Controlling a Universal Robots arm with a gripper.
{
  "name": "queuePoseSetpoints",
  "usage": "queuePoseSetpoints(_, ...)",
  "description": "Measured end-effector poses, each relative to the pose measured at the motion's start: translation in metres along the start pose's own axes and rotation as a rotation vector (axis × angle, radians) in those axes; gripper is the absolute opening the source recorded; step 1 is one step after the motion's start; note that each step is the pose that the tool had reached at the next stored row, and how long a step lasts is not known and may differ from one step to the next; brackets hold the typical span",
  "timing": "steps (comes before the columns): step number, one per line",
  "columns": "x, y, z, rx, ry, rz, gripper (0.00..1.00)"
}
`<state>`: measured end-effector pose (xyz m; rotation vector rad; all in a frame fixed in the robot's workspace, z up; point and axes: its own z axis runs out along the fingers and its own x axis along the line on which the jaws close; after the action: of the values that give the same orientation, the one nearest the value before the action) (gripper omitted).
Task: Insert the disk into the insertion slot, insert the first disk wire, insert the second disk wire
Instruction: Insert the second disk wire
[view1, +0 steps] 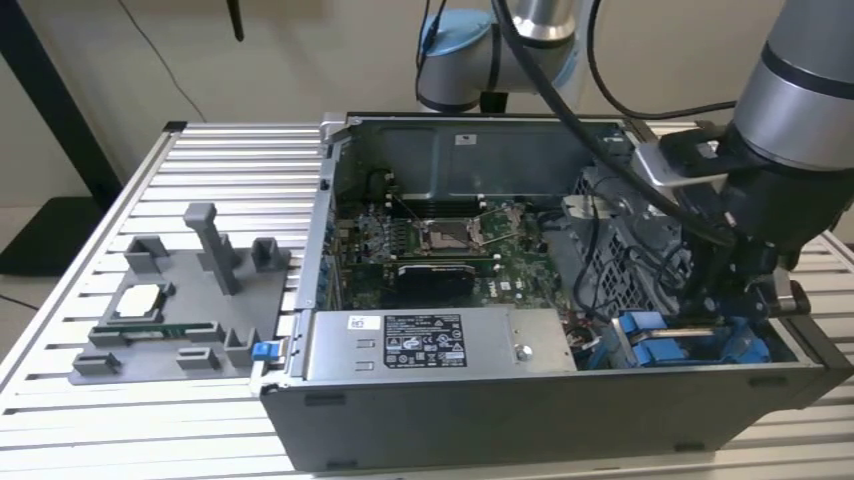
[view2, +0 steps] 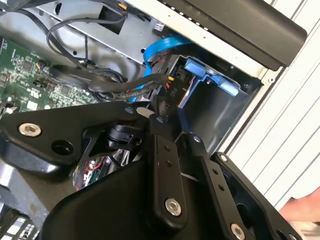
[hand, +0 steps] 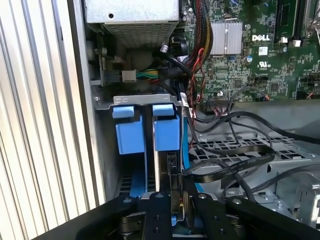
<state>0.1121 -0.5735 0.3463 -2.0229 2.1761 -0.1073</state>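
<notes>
Matt black metal on the claw (view2: 161, 117), bolts shining. Bright blue plastic rails, smooth, on the insertion slot (hand: 145, 127) with its dull grey sheet metal. Ribbed aluminium bench (view1: 200, 140), satin. Glossy black cables (hand: 235, 165) over a perforated grey cage (hand: 260, 150).

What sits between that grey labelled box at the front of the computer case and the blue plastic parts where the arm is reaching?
In the exterior view, a bundle of thin wires lies between the power-supply box and the blue rails of the insertion slot.
</notes>
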Motion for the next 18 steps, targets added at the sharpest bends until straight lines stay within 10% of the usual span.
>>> queuePoseSetpoints(18,-0.0023,-0.0053,-0.0313,-0.0284,0.0095,0.001,1.00)
